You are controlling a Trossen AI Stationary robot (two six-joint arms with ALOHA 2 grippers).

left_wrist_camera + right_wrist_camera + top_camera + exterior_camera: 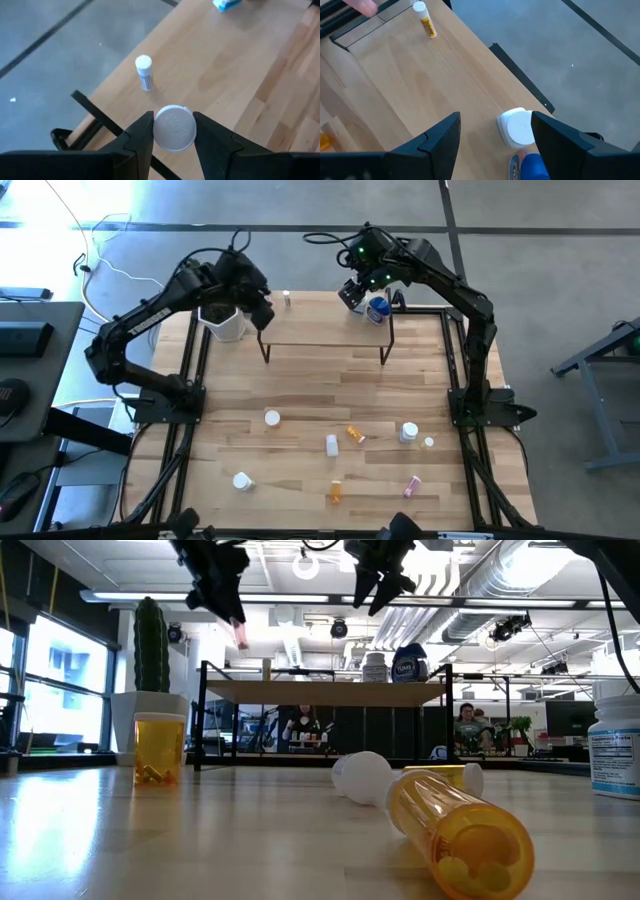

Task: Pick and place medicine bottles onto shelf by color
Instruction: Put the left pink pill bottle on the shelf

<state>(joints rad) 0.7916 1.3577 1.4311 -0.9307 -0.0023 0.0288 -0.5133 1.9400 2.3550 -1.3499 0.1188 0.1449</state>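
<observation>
Pink bottle (241, 634) clamped in left tool (173, 131) above shelf (325, 330)

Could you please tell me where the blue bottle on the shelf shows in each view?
High view: blue bottle at the right end of the shelf.
Low view: on the shelf, right of centre.
Left wrist view: at the top edge.
Right wrist view: at the bottom edge.
Shared landmark: the shelf.

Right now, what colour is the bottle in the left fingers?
Pink, white-capped bottle; low view shows it best.
</observation>
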